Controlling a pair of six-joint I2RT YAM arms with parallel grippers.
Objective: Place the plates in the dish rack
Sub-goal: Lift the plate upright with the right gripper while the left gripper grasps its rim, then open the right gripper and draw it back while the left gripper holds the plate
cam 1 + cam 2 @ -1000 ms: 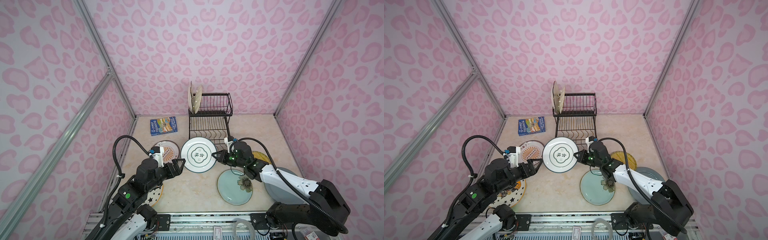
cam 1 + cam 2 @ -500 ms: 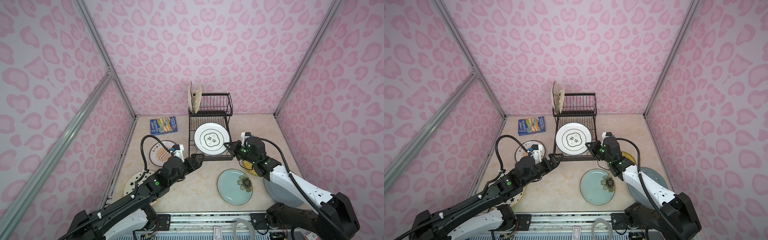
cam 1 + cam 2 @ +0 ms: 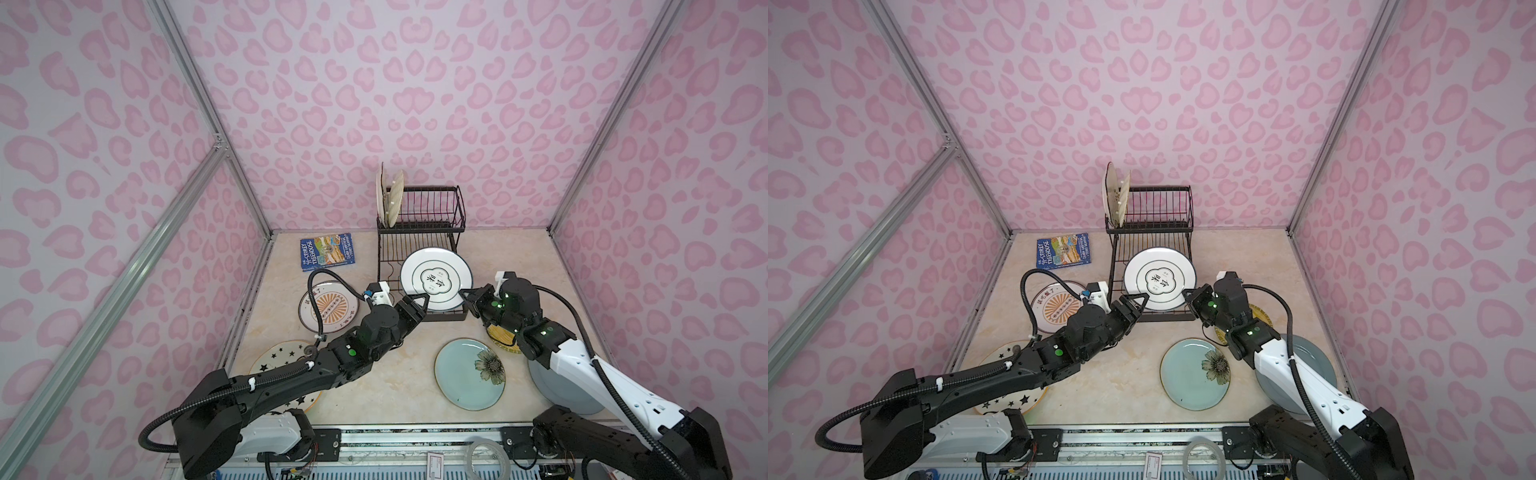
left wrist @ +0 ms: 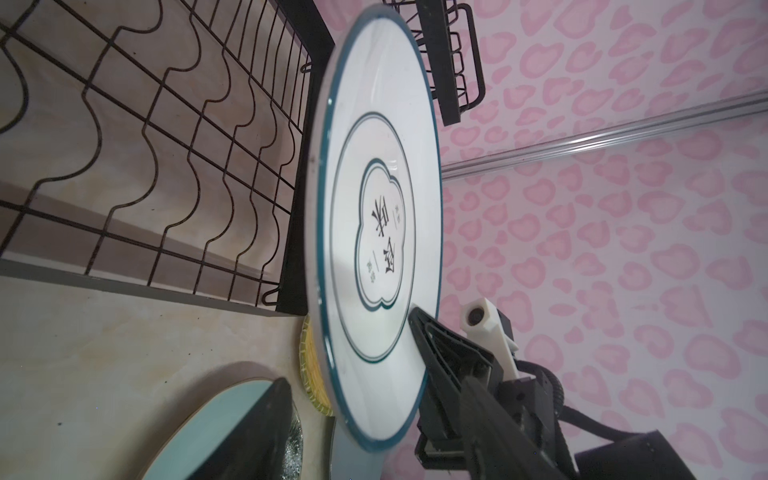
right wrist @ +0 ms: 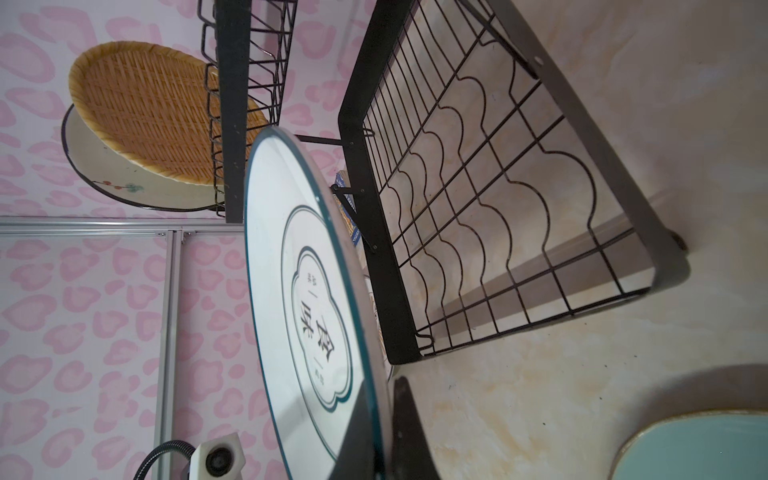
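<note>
- Both jaws of the right gripper (image 3: 466, 294) are pinching the white plate (image 3: 436, 279) by its rim, one finger on each face. The plate is hanging face-up over the near end of the tray (image 3: 388, 266), not yet on edge.
- Opposite, the left gripper (image 3: 417, 302) is hovering at the plate's other rim with jaws spread. Whether they are touching it cannot be told. A one-sided pinch is probably letting the plate sag, so this looks like a second hold for tipping it upright into the wavy dividers.
- Above, two plates (image 3: 388, 199) are standing on edge at the left end of the rack (image 3: 432, 208), leaving its other slots free.
- Around the rack, the teal (image 3: 469, 374), sunburst (image 3: 328, 307), star (image 3: 278, 357), woven (image 3: 500, 336) and grey (image 3: 552, 386) plates are lying flat on the table, waiting.
</note>
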